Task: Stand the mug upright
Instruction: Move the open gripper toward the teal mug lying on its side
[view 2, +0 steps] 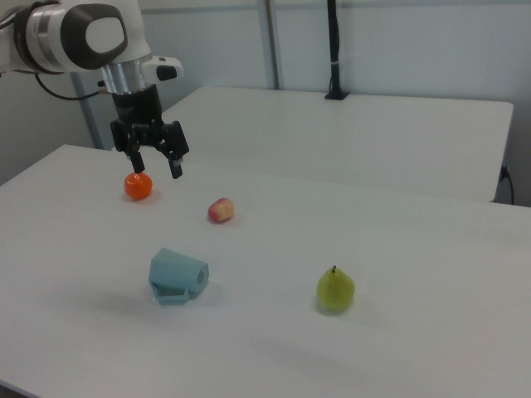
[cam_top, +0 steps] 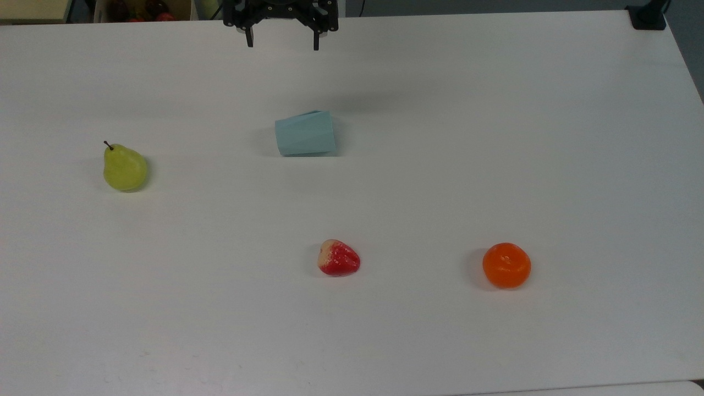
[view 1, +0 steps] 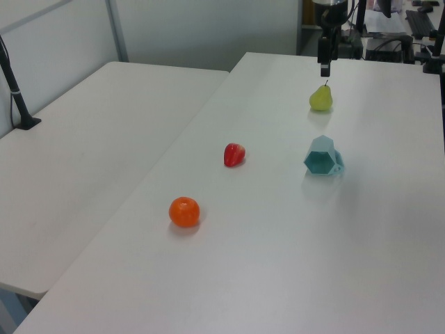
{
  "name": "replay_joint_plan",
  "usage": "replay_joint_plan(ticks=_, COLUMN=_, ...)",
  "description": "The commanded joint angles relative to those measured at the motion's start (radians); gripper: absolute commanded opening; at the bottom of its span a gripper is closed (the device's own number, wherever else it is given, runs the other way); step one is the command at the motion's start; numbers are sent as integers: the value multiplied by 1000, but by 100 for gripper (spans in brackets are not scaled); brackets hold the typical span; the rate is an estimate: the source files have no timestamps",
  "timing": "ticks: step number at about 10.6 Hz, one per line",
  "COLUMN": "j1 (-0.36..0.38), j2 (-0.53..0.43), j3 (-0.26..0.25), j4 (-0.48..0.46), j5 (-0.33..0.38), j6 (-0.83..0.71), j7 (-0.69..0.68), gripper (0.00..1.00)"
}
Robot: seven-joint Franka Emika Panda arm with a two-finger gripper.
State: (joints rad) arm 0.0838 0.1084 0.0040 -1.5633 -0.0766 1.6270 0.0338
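One matte, faceted mug lies sideways.

The top view looks steeply down on the desk. The left and right views look lower, from opposite ends, sharing the mug and pear.

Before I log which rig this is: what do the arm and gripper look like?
The arm is white and rounded, with a grey disc on its joint and a dark cable behind it. A silvery-white wrist section leads to the black gripper with two slim black fingers.
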Motion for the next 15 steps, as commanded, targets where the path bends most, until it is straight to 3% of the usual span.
replay_joint_plan(ticks=1, j1=63, j2=-12, j3=-6, j4=-21, j5=-40, j6=5, j7=87, gripper=100)
replay_joint_plan(ticks=3, j1=137, j2=-6, j3=2, j4=-49, j5=-156, j6=-4, j7=165, gripper=100)
replay_joint_plan(ticks=7, j1=168, j2=37, j3=164, j4=-150, j5=-403, j6=-6, j7=337, gripper=100)
replay_joint_plan(ticks=11, j1=244, j2=192, j3=171, j4=-175, j5=-558, j6=-24, j7=497, gripper=100)
replay_joint_plan(ticks=15, j1=254, j2=348, j3=166, j4=-167, j5=-738, j6=-24, j7=650, gripper=95)
